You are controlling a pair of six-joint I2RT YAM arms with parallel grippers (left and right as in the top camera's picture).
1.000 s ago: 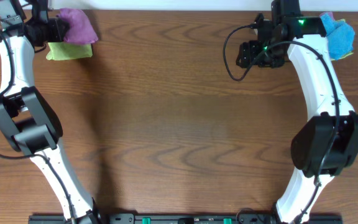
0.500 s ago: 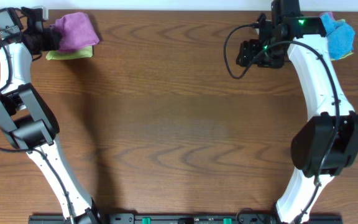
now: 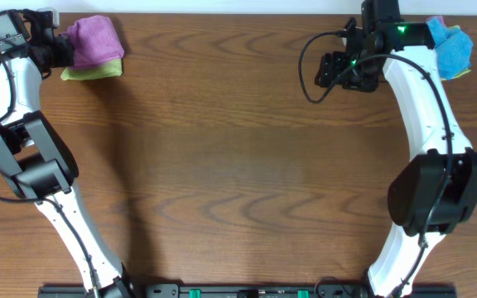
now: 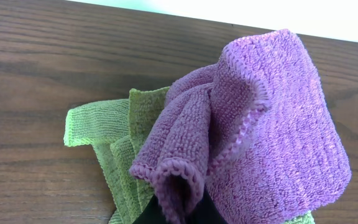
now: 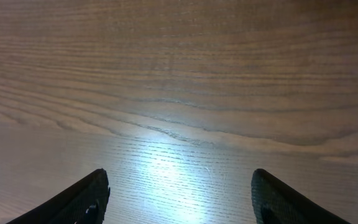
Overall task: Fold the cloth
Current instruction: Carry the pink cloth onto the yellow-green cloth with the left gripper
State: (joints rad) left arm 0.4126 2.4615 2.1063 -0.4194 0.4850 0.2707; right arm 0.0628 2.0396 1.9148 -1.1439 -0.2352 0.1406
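The mauve cloth [image 3: 94, 40] is bunched up at the table's far left corner, resting partly on a lime-green cloth [image 3: 92, 72]. My left gripper [image 3: 63, 50] is shut on a fold of the mauve cloth. In the left wrist view the mauve cloth [image 4: 260, 137] fills the centre, pinched at the bottom between my fingers [image 4: 178, 214], with the green cloth [image 4: 114, 134] under it. No white tag shows. My right gripper [image 3: 331, 71] is open and empty over bare wood at the far right; its fingers [image 5: 178, 196] show only table between them.
A bright blue cloth [image 3: 452, 45] lies at the table's far right corner beside the right arm. The table's far edge [image 3: 222, 13] runs just behind both cloth piles. Cables loop by the right wrist [image 3: 305, 66].
My left gripper has pulled slightly left and back with the mauve cloth, which has shifted a little on the green cloth. The right arm has not moved.
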